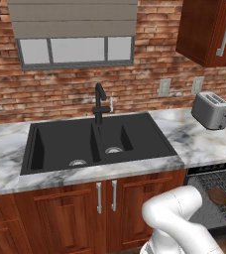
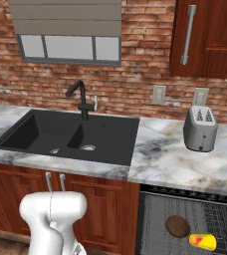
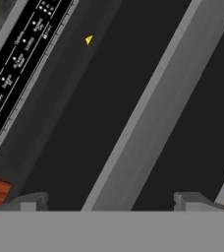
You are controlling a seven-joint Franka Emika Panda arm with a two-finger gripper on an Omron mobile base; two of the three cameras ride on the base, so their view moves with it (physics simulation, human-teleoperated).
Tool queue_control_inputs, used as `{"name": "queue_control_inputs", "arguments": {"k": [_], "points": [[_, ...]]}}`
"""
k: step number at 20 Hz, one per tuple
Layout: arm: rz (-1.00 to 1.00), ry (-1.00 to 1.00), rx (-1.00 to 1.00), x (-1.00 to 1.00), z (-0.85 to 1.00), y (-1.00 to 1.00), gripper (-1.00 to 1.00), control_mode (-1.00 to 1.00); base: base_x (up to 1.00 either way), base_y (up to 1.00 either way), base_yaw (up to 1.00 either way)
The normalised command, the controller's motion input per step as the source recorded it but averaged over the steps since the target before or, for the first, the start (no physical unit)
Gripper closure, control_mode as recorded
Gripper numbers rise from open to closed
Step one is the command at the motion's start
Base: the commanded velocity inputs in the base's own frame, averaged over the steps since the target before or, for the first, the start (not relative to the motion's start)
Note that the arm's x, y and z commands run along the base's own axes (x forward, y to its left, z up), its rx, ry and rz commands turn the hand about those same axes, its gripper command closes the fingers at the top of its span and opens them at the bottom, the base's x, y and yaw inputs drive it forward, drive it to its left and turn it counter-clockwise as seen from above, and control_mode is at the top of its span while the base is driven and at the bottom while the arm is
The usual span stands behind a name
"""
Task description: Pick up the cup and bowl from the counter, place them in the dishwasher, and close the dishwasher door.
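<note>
the dark brown bowl [image 2: 177, 226] and the yellow-orange cup [image 2: 203, 242], lying on its side, sit on the dishwasher [image 2: 155, 219] rack at the lower right of the frame; the gripper [image 3: 112, 201] is spread wide, holding nothing, close against the black dishwasher door [image 3: 109, 98].

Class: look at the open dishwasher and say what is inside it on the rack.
On the rack lie the bowl and the cup, which lies on its side. The arm covers part of the rack in the left base view.

Counter [image 2: 165, 164]: open marble at 6 o'clock of toaster [image 2: 200, 128] | Obstacle: faucet [image 2: 80, 102] at 12 o'clock of sink [image 2: 65, 134] | Dishwasher rack [image 2: 210, 219]: bowl [image 2: 177, 226], cup [image 2: 203, 242] occupy front.
</note>
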Motion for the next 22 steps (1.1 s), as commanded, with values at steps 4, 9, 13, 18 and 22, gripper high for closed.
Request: {"name": "queue_control_inputs", "arguments": {"k": [4, 9, 13, 18, 22], "points": [[0.0, -0.02, -0.02, 0.67, -0.18, -0.26, -1.0, -1.0, 0.0, 0.0, 0.0], [0.0, 0.0, -0.06, 0.98, -0.11, -0.14, -1.0, -1.0, 0.0, 0.0, 0.0], [0.0, -0.02, -0.1, 0.95, -0.07, -0.08, -1.0, -1.0, 0.0, 0.0, 0.0], [0.0, -0.04, -0.11, 0.66, -0.17, -0.01, -1.0, -1.0, 0.0, 0.0, 0.0], [0.0, -0.06, -0.11, 0.38, -0.29, 0.0, -1.0, -1.0, 0.0, 0.0, 0.0]]}}
